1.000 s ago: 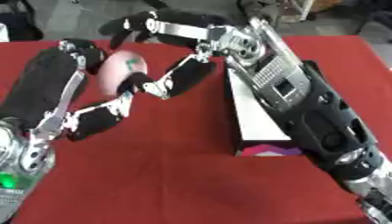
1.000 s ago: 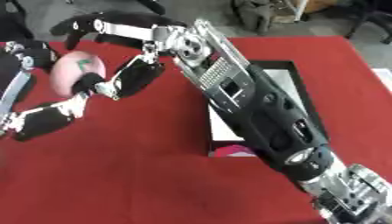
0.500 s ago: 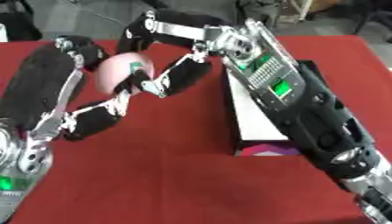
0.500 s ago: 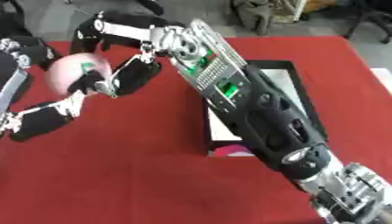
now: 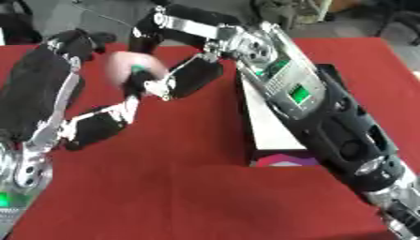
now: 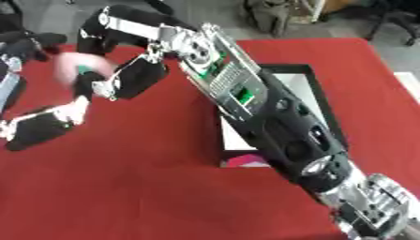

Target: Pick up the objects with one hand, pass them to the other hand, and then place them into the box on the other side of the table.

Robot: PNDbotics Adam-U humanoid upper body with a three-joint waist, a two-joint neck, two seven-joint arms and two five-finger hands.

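Left eye view shows both arms meeting over the far left part of the red counter (image 5: 189,187), with a pale pink rounded object (image 5: 127,70) held up in the air between them, clear of the cloth. The right hand (image 5: 176,79), reaching across from the long right arm, has its dark fingers curled against the near side of the pink object, and a small green patch shows just where they meet it. The left hand (image 5: 78,42) sits right beside the object's far left edge, and its fingers are spread, letting go. The box (image 6: 316,101), dark-rimmed with a pale inside, lies on the counter under the right forearm, well apart from the object, and a small magenta print shows on its near side. This looks like the hand-over, with the drop into the box not yet done. Judged by its shape and the way it is carried high between the fingers, the object is probably light and smooth, so it could roll or slip. Fingers wrapped round its widest part, from opposite sides, would seem the safest hold before the other hand lets go.
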